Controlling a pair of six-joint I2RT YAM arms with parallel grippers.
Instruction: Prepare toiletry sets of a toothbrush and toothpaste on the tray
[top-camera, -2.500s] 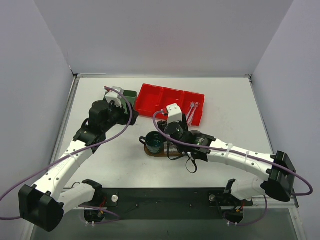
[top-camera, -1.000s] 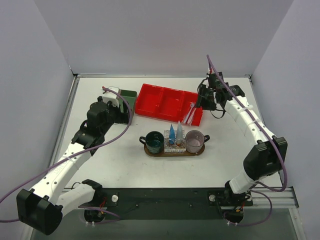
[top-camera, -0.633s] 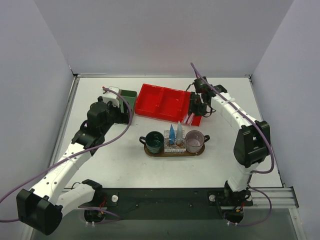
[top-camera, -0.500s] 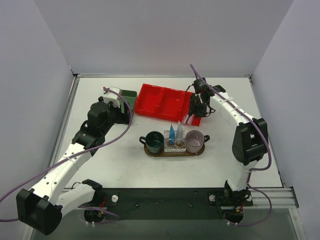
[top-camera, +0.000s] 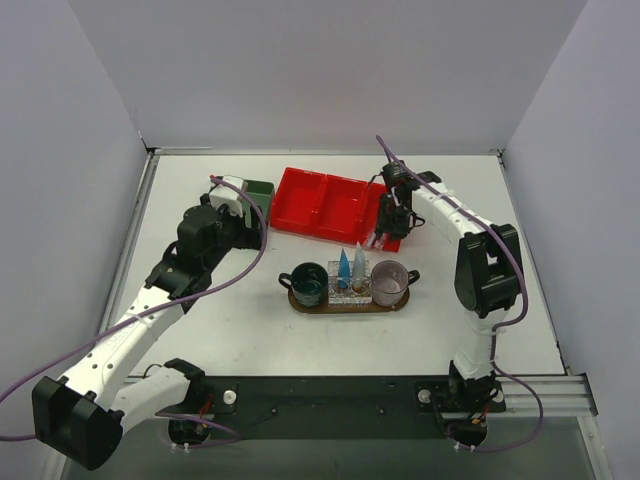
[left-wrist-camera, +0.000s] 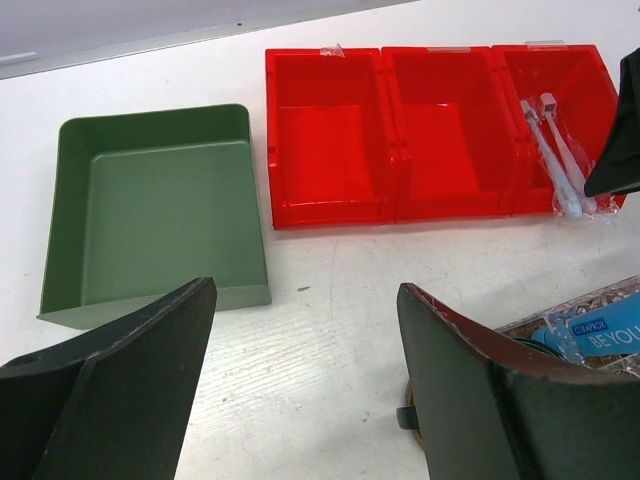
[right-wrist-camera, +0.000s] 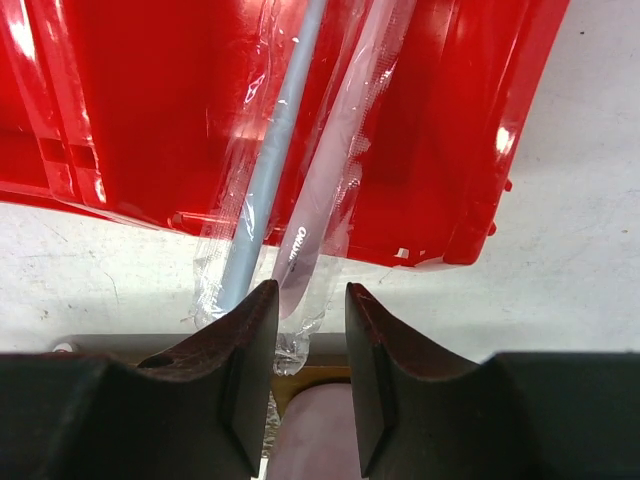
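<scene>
Hanging over the right-end compartment of the red three-compartment plastic bin (right-wrist-camera: 130, 90), the right gripper (right-wrist-camera: 310, 300) has its two dark fingers (right-wrist-camera: 240, 370) drawn close, with only a narrow gap between them. Two thin toothbrushes in clear plastic wrappers, one grey (right-wrist-camera: 275, 160) and one pale and translucent (right-wrist-camera: 335, 165), lie side by side and slant out over the bin's near wall. The pale one's wrapper end sits in the gap between the fingers, and the grey one's end lies just beside the finger at the left of the wrist view. Whether the pads press on the wrapper I cannot tell.

Below the fingers shows the translucent pink mug (right-wrist-camera: 310, 440). It stands on the flat oval dark brown wooden tray (top-camera: 345, 303) with a dark green mug (top-camera: 307, 284), and two upright toothpaste tubes (top-camera: 344, 266), one blue and one pale and translucent, stand between the mugs.

The left gripper (left-wrist-camera: 305, 300) is spread wide and holds nothing. Beyond its left finger lies the green square plastic box (left-wrist-camera: 150, 200), and the red bin lies ahead of its right finger.
</scene>
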